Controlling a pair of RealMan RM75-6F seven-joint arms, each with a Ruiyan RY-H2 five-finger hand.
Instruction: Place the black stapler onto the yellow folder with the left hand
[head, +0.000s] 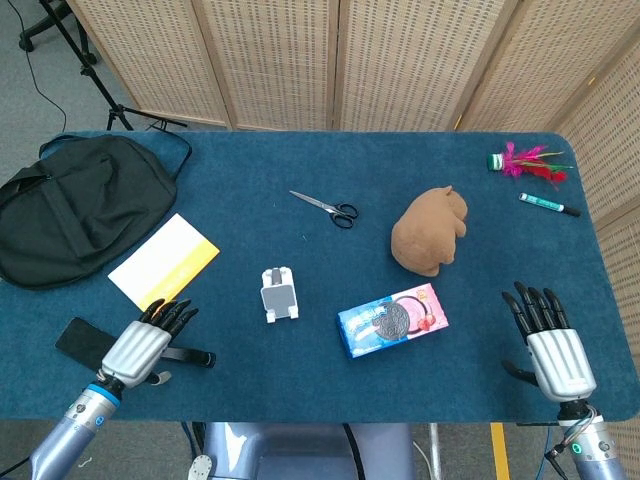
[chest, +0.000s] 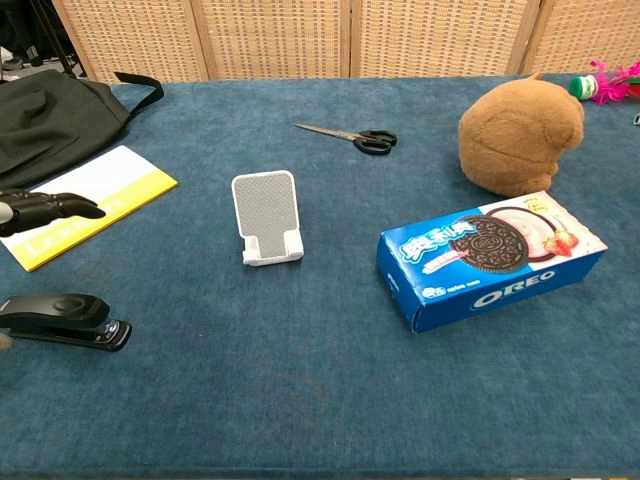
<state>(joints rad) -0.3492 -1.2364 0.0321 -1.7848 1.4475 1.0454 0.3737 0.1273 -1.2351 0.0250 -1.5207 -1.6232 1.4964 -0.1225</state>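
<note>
The blue cookie box (chest: 492, 260) reads "OREO" (white letters on its front side).

Bare cloth separates black stapler (chest: 62, 320) from yellow folder (chest: 85, 203).

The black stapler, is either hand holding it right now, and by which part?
Nothing is held. The left hand hovers over the black stapler, fingers apart; the right hand is open, away from it.

Matt blue cloth table (chest: 300, 400) — glossy black plastic stapler (chest: 62, 320).
</note>
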